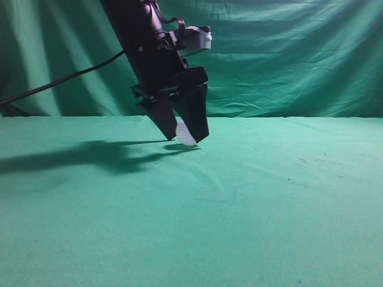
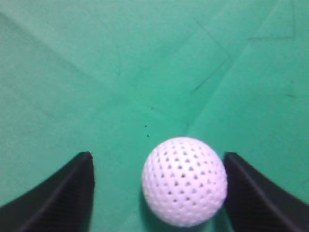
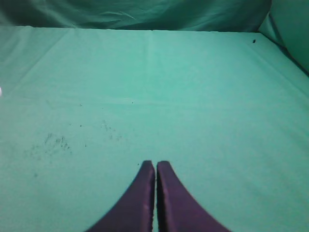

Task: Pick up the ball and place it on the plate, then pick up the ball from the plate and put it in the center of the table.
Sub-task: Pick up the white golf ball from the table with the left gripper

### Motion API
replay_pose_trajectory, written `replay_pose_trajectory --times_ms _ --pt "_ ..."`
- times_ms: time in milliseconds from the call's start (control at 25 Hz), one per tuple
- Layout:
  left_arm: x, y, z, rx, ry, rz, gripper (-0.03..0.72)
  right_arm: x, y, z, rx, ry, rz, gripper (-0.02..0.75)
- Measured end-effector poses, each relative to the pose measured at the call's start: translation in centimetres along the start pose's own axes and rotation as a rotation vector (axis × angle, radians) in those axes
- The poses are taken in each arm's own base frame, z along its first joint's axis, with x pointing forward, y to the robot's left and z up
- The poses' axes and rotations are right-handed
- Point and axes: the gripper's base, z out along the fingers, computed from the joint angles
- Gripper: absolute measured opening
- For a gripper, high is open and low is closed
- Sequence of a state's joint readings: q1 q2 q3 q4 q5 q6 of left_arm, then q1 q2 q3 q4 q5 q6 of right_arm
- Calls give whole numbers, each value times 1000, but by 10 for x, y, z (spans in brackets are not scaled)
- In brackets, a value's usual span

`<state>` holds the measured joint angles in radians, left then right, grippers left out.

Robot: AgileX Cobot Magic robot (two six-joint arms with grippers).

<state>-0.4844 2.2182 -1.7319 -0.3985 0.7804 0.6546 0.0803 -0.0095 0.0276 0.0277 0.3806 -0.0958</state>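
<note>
The white dimpled ball (image 1: 185,133) sits low at the green cloth of the table (image 1: 251,197), between the two black fingers of my left gripper (image 1: 187,140). In the left wrist view the ball (image 2: 184,181) lies against the right finger, with a wide gap to the left finger. My left gripper (image 2: 157,157) is open around it, not clamped. My right gripper (image 3: 155,165) is shut and empty, hovering over bare cloth; it does not show in the exterior view. No plate shows in any view.
A darker green curtain (image 1: 287,54) hangs behind the table. The left arm's black cable (image 1: 60,81) runs off to the left. The arm's shadow (image 1: 90,155) lies on the cloth to the left of the gripper.
</note>
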Motion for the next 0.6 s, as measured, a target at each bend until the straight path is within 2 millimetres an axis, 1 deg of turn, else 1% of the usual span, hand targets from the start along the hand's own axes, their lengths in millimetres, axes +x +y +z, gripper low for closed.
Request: replay_pose_trajectory --times_ms 40,120,160,400,480,600 --pt "0 0 0 0 0 0 477 0 0 0 0 0 0 0" --pt "0 0 0 -2 2 3 354 0 0 0 0 0 0 0" --pt "0 0 0 -3 3 4 316 0 0 0 0 0 0 0" --pt "-2 1 -3 -7 11 23 320 0 0 0 0 0 0 0" --pt "-8 -1 -10 11 20 32 320 0 0 0 0 0 0 0" --pt "-21 -2 -29 32 44 11 320 0 0 0 0 0 0 0"
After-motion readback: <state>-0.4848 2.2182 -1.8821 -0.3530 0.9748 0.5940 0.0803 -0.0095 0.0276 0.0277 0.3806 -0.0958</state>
